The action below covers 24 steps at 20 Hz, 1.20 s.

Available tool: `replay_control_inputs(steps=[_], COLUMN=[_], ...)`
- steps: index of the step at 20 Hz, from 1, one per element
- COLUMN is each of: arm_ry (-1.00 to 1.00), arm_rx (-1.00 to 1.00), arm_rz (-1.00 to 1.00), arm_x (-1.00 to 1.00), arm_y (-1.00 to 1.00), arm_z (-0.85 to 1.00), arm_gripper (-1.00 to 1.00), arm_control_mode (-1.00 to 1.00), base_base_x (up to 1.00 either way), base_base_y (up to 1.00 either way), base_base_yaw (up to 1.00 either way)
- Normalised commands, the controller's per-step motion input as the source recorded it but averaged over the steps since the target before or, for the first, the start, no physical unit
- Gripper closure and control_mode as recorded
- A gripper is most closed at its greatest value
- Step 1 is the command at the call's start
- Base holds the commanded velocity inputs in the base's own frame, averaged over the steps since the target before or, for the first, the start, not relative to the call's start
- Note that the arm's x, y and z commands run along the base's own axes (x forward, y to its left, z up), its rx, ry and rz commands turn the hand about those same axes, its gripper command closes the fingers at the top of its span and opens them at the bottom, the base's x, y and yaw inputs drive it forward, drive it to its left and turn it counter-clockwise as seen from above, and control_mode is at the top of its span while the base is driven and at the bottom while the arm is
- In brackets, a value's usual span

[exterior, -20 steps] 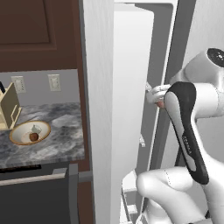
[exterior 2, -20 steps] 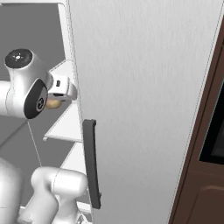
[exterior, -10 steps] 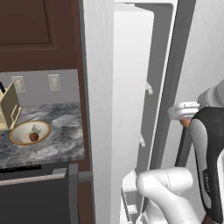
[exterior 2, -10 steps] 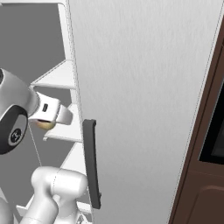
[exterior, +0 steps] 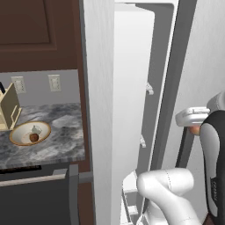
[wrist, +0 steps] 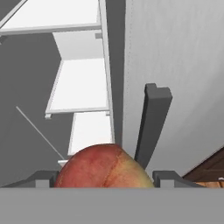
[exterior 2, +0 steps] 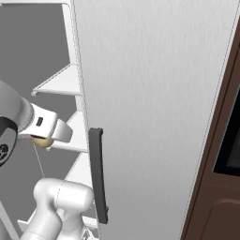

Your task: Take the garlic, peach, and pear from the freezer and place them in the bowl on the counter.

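Observation:
My gripper [wrist: 105, 180] is shut on the peach [wrist: 101, 166], a red and yellow fruit held between the two fingertips. The hand [exterior: 192, 117] hangs just outside the freezer [exterior: 132, 83], beside the closed door's edge, and a bit of the peach [exterior 2: 42, 142] peeks from under the hand [exterior 2: 45, 127]. The bowl [exterior: 17, 139] sits on the counter [exterior: 61, 145] at the left. Inside it lie the small whitish garlic [exterior: 36, 129] and a round dark reddish-brown fruit [exterior: 33, 137].
The pale freezer door [exterior 2: 154, 93] stands open, the dark handle [exterior 2: 97, 176] of the closed door next to it close to the hand. White shelves [wrist: 83, 85] line the compartment. A tan knife block [exterior: 9, 110] stands behind the bowl. Dark brown cabinets [exterior: 39, 30] hang above the counter.
The arm has drawn back out of the freezer and dropped lower, carrying the peach away from the shelves towards the closed door's edge. The bowl and its contents have not moved.

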Motion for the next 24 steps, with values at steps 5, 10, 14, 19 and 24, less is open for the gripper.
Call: replay_control_inputs(steps=[5, 10, 14, 19, 24], arm_ry=[0.00, 0.00, 0.00, 0.00, 0.00], arm_rx=[0.00, 0.00, 0.00, 0.00, 0.00], arm_rz=[0.00, 0.01, 0.01, 0.00, 0.00], arm_x=[-0.14, -0.13, -0.04, 0.00, 0.00], arm_y=[0.08, 0.14, 0.09, 0.00, 0.00], arm_z=[0.01, 0.00, 0.00, 0.00, 0.00], arm_gripper=[1.00, 1.00, 1.00, 1.00, 1.00], arm_control_mode=[-1.00, -1.00, 1.00, 1.00, 1.00], base_base_x=[0.00, 0.00, -0.03, -0.88, -1.00], base_base_y=[0.00, 0.00, 0.00, -0.15, -0.24], base_base_yaw=[0.00, 0.00, 0.00, -0.03, -0.09])
